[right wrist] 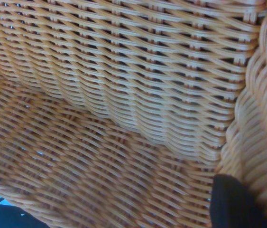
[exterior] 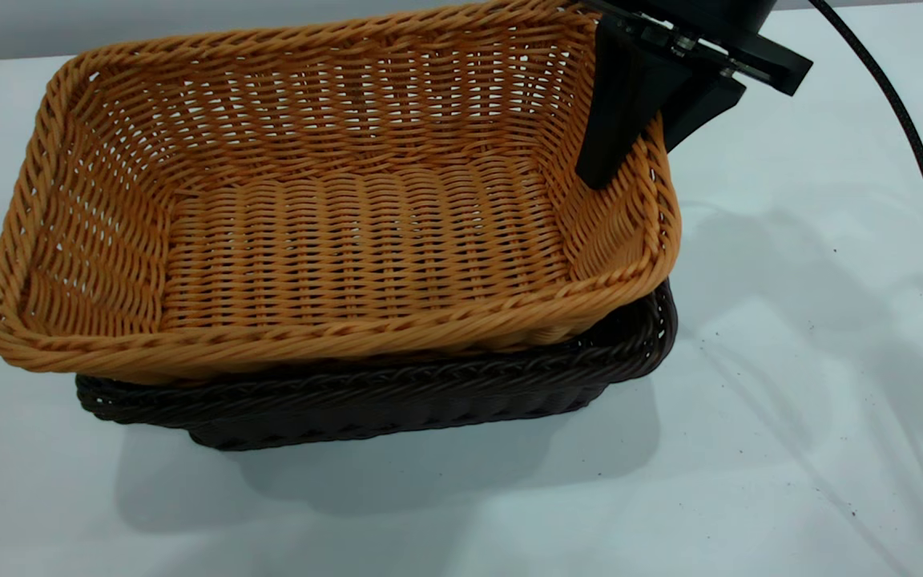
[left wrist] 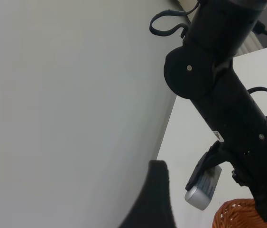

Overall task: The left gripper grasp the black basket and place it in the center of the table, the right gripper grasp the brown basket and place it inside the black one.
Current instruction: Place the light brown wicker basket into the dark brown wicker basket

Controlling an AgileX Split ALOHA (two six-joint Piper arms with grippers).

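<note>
Two baskets stacked | brown basket (exterior: pixel 333 232) sits tilted in black basket (exterior: pixel 397 401) | right gripper (exterior: pixel 654 120) pinches brown rim at 2 o'clock | left gripper's grip: cannot tell | left: let go

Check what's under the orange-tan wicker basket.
The dark woven wicker basket sits under the orange-tan wicker basket; only its near rim and right end show. Its inside is covered.

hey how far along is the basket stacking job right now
Done: the black basket sits on the table, roughly mid-view. In hand: the right gripper is clamped on the brown basket at its right rim, one finger inside and one outside. That basket sits tilted, partly in the black one, overhanging to the left. Left: settle it fully inside and let go. The left gripper is off to the side.
</note>
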